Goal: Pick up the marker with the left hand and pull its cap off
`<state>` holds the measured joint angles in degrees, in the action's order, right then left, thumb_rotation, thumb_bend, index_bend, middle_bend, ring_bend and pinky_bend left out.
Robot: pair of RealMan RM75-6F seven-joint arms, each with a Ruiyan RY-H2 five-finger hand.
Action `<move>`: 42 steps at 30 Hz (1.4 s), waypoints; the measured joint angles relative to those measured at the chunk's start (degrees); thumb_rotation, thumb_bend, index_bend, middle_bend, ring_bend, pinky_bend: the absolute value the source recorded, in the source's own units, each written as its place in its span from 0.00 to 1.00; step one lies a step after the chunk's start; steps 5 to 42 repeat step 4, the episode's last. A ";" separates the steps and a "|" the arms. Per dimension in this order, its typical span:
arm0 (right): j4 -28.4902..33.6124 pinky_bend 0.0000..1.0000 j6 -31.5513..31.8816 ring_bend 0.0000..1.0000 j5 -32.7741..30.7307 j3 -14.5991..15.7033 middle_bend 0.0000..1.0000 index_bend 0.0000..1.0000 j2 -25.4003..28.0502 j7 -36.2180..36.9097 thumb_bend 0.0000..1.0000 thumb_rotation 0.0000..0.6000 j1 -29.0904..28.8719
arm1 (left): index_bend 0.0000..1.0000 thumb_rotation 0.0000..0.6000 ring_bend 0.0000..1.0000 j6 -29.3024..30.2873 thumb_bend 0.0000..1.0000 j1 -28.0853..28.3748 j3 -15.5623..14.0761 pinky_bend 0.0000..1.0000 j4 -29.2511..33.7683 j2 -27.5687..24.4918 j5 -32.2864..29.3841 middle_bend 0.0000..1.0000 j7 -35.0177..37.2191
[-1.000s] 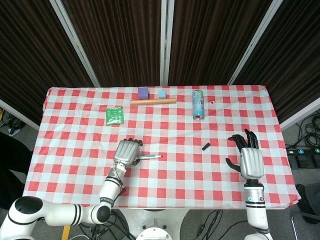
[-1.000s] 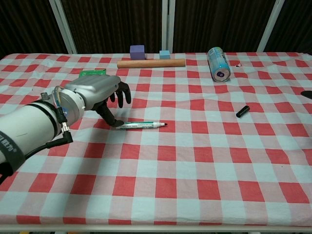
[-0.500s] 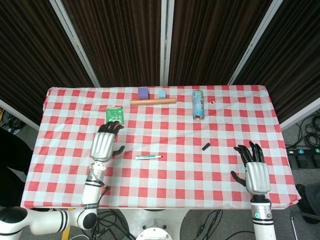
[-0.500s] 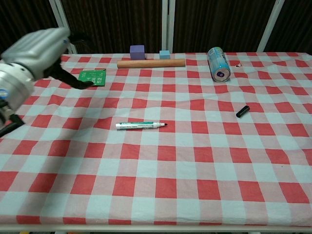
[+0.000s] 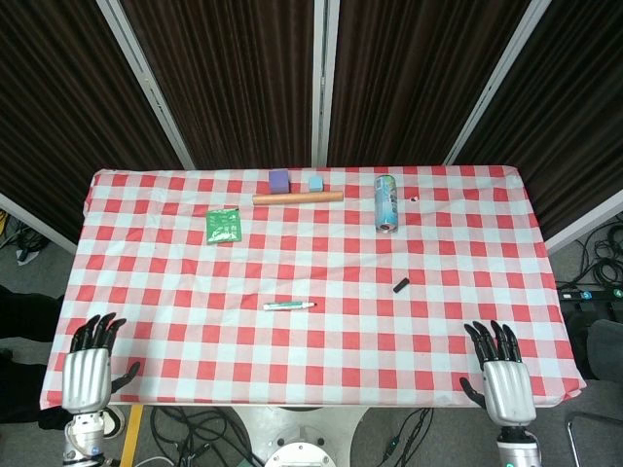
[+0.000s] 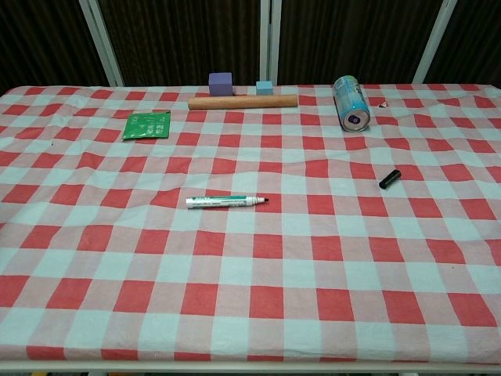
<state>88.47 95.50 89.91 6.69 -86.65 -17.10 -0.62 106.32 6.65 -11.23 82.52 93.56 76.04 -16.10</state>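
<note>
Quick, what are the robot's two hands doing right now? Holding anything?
Left hand: open, fingers spread, holding nothing, off the table's near left corner.
Right hand: open, fingers spread, holding nothing, at the near right edge.

The left robot hand (image 5: 86, 374) has moved away from the marker (image 5: 289, 306) and dropped back to the lower left corner of the head view, fingers spread, off the worktop (image 5: 156, 272). The right robot hand (image 5: 504, 384) has slid down to the lower right, also spread.
</note>
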 measured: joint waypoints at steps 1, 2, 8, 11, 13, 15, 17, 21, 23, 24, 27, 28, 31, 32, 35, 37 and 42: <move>-0.41 0.00 0.09 0.00 0.31 0.20 0.12 0.12 -0.43 0.01 0.05 1.00 0.44 | 0.23 1.00 0.12 -0.14 0.13 -0.32 -0.04 0.18 0.43 -0.56 0.20 0.16 0.13; -0.72 0.00 0.10 0.00 0.47 0.28 0.12 0.12 -0.71 0.07 0.05 1.00 0.69 | 0.23 1.00 0.12 -0.37 0.13 -0.67 0.03 0.18 1.15 -1.19 0.54 0.16 0.29; -1.44 0.00 -0.04 0.00 0.61 0.25 0.12 0.12 -1.27 0.26 0.05 1.00 1.10 | 0.23 1.00 0.12 -0.77 0.13 -1.20 0.41 0.18 2.04 -1.75 1.35 0.16 0.45; -1.44 0.00 -0.04 0.00 0.61 0.25 0.12 0.12 -1.27 0.26 0.05 1.00 1.10 | 0.23 1.00 0.12 -0.77 0.13 -1.20 0.41 0.18 2.04 -1.75 1.35 0.16 0.45; -1.44 0.00 -0.04 0.00 0.61 0.25 0.12 0.12 -1.27 0.26 0.05 1.00 1.10 | 0.23 1.00 0.12 -0.77 0.13 -1.20 0.41 0.18 2.04 -1.75 1.35 0.16 0.45; -1.44 0.00 -0.04 0.00 0.61 0.25 0.12 0.12 -1.27 0.26 0.05 1.00 1.10 | 0.23 1.00 0.12 -0.77 0.13 -1.20 0.41 0.18 2.04 -1.75 1.35 0.16 0.45; -1.44 0.00 -0.04 0.00 0.61 0.25 0.12 0.12 -1.27 0.26 0.05 1.00 1.10 | 0.23 1.00 0.12 -0.77 0.13 -1.20 0.41 0.18 2.04 -1.75 1.35 0.16 0.45; -1.44 0.00 -0.04 0.00 0.61 0.25 0.12 0.12 -1.27 0.26 0.05 1.00 1.10 | 0.23 1.00 0.12 -0.77 0.13 -1.20 0.41 0.18 2.04 -1.75 1.35 0.16 0.45; -1.44 0.00 -0.04 0.00 0.61 0.25 0.12 0.12 -1.27 0.26 0.05 1.00 1.10 | 0.23 1.00 0.12 -0.77 0.13 -1.20 0.41 0.18 2.04 -1.75 1.35 0.16 0.45; -1.44 0.00 -0.04 0.00 0.61 0.25 0.12 0.12 -1.27 0.26 0.05 1.00 1.10 | 0.23 1.00 0.12 -0.77 0.13 -1.20 0.41 0.18 2.04 -1.75 1.35 0.16 0.45; -1.44 0.00 -0.04 0.00 0.61 0.25 0.12 0.12 -1.27 0.26 0.05 1.00 1.10 | 0.23 1.00 0.12 -0.77 0.13 -1.20 0.41 0.18 2.04 -1.75 1.35 0.16 0.45; -1.44 0.00 -0.04 0.00 0.61 0.25 0.12 0.12 -1.27 0.26 0.05 1.00 1.10 | 0.23 1.00 0.12 -0.77 0.13 -1.20 0.41 0.18 2.04 -1.75 1.35 0.16 0.45; -1.44 0.00 -0.04 0.00 0.61 0.25 0.12 0.12 -1.27 0.26 0.05 1.00 1.10 | 0.23 1.00 0.12 -0.77 0.13 -1.20 0.41 0.18 2.04 -1.75 1.35 0.16 0.45; -1.44 0.00 -0.04 0.00 0.61 0.25 0.12 0.12 -1.27 0.26 0.05 1.00 1.10 | 0.23 1.00 0.12 -0.77 0.13 -1.20 0.41 0.18 2.04 -1.75 1.35 0.16 0.45; -1.44 0.00 -0.04 0.00 0.61 0.25 0.12 0.12 -1.27 0.26 0.05 1.00 1.10 | 0.23 1.00 0.12 -0.77 0.13 -1.20 0.41 0.18 2.04 -1.75 1.35 0.16 0.45; -1.44 0.00 -0.04 0.00 0.61 0.25 0.12 0.12 -1.27 0.26 0.05 1.00 1.10 | 0.23 1.00 0.12 -0.77 0.13 -1.20 0.41 0.18 2.04 -1.75 1.35 0.16 0.45; -1.44 0.00 -0.04 0.00 0.61 0.25 0.12 0.12 -1.27 0.26 0.05 1.00 1.10 | 0.23 1.00 0.12 -0.77 0.13 -1.20 0.41 0.18 2.04 -1.75 1.35 0.16 0.45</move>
